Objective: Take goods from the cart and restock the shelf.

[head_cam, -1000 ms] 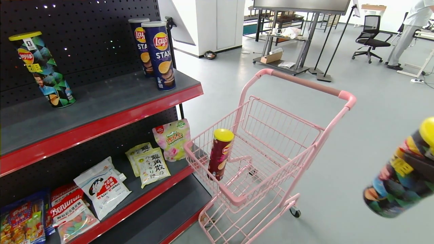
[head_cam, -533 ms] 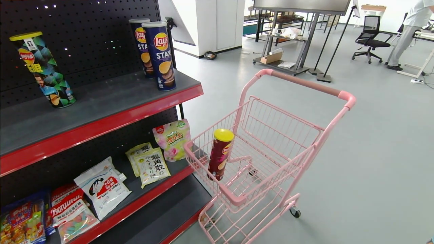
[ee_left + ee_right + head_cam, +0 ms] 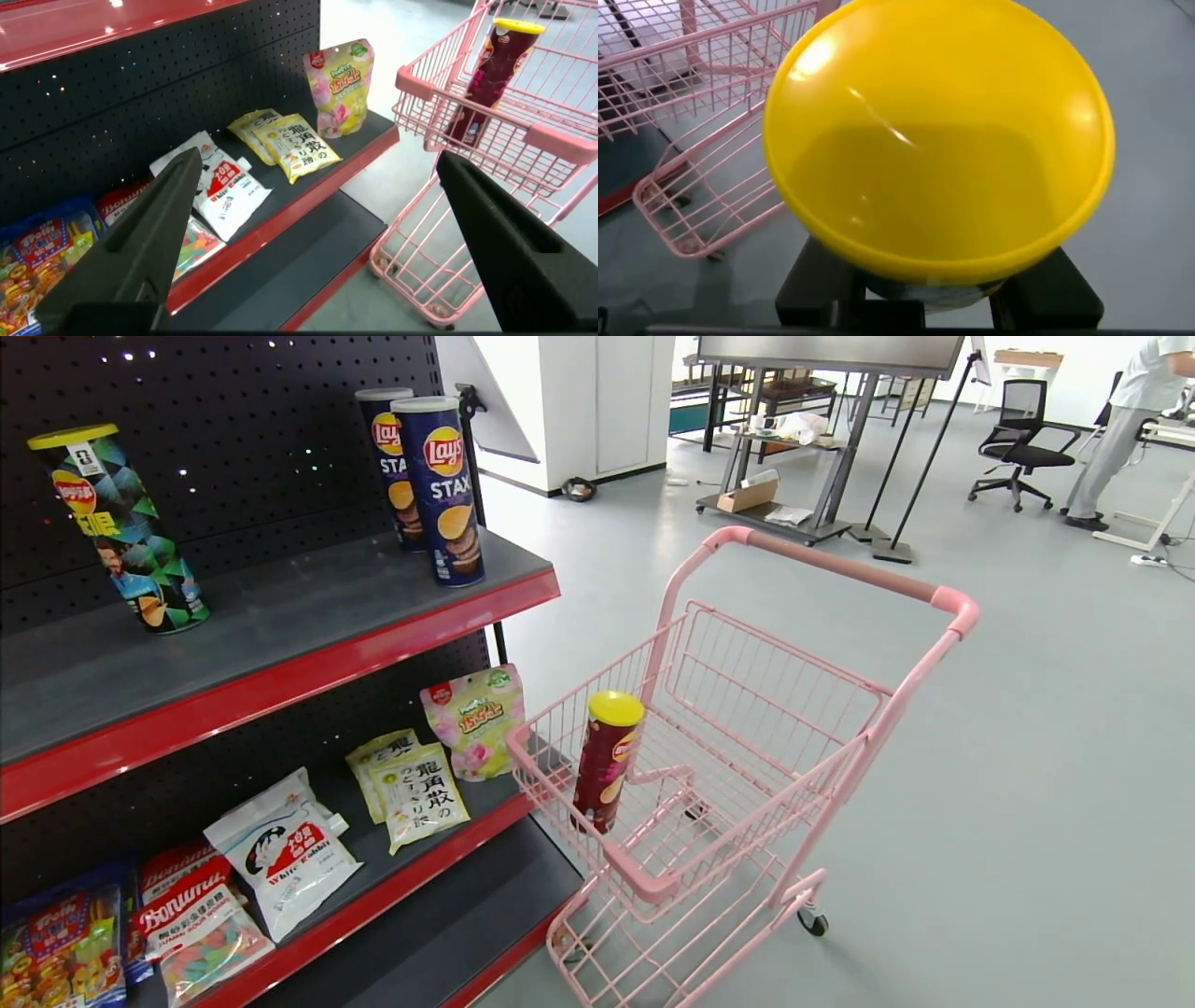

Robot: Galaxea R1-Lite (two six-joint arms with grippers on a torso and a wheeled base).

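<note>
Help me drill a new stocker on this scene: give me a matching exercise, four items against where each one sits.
Items:
1 red can
2 blue cans
3 multicoloured can
4 green-pink pouch

Places:
A lower shelf
B upper shelf, right end
C pink cart
D upper shelf, left end

Pairs: 1-C, 2-B, 3-D, 4-A

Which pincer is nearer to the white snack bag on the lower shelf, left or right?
Left. The open left pincer faces the white bag from before the shelf. The right pincer holds a yellow-lidded can over the floor, to the right of the cart.
</note>
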